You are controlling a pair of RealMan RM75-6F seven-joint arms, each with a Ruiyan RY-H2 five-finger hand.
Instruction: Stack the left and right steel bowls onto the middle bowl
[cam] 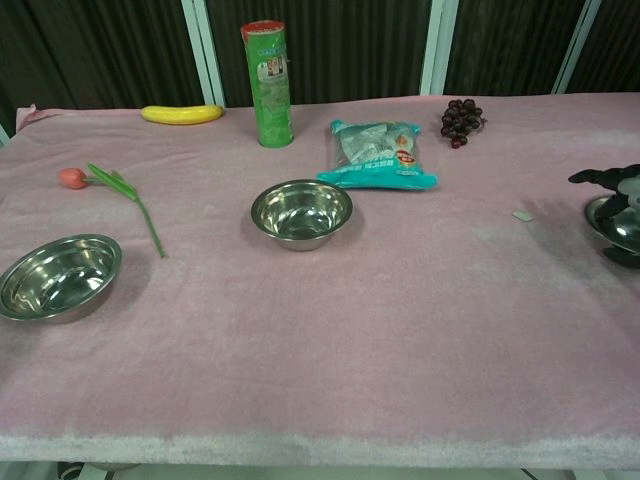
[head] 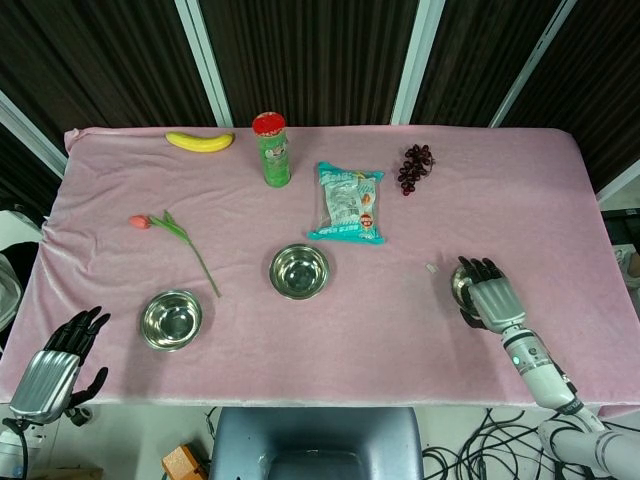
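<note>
Three steel bowls are in play. The left bowl (head: 171,319) (cam: 59,276) and the middle bowl (head: 299,271) (cam: 301,213) sit upright on the pink cloth. The right bowl (head: 460,283) (cam: 612,222) shows only in part, at the chest view's right edge, with my right hand (head: 492,296) (cam: 618,215) gripping its rim, fingers over the top and thumb below. My left hand (head: 58,361) hangs off the table's near-left corner, fingers apart and holding nothing; the chest view does not show it.
A tulip (head: 175,232), a banana (head: 199,141), a green canister (head: 272,149), a teal snack bag (head: 347,203) and grapes (head: 415,167) lie across the back half. A small white scrap (head: 431,267) lies where the right bowl stood.
</note>
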